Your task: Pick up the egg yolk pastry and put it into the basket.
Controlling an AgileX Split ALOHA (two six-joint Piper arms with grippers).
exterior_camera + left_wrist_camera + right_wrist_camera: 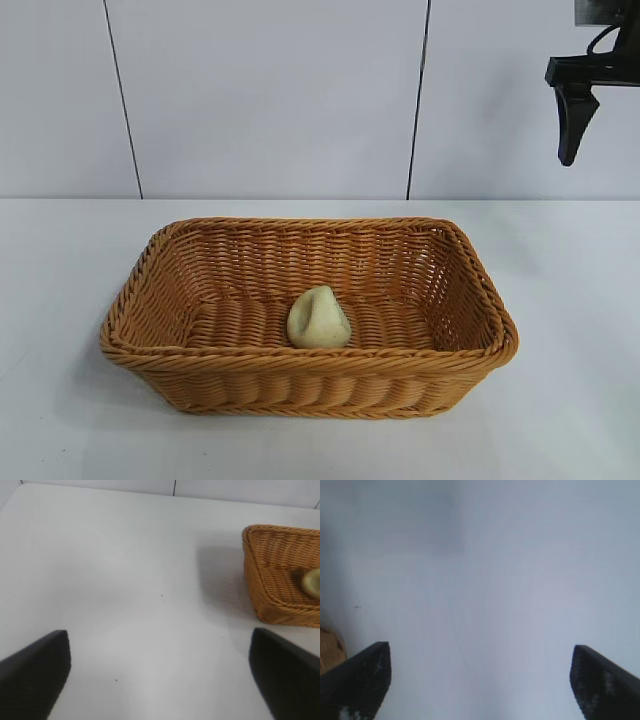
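Note:
The egg yolk pastry [319,319], a small pale cream lump with a crease, lies on the floor of the golden-brown wicker basket [150,352] in the middle of the white table. The left wrist view also catches the basket [272,580] and a bit of the pastry [312,582] far off to one side. My right gripper [576,115] hangs high at the upper right, well away from the basket. In its wrist view the right gripper [480,680] stands wide open over bare table. My left gripper [160,677] is also wide open with nothing between its fingers.
White table [560,420] surrounds the basket on every side. A pale panelled wall [270,100] with dark seams stands behind. A sliver of the basket's corner [330,655] shows at the edge of the right wrist view.

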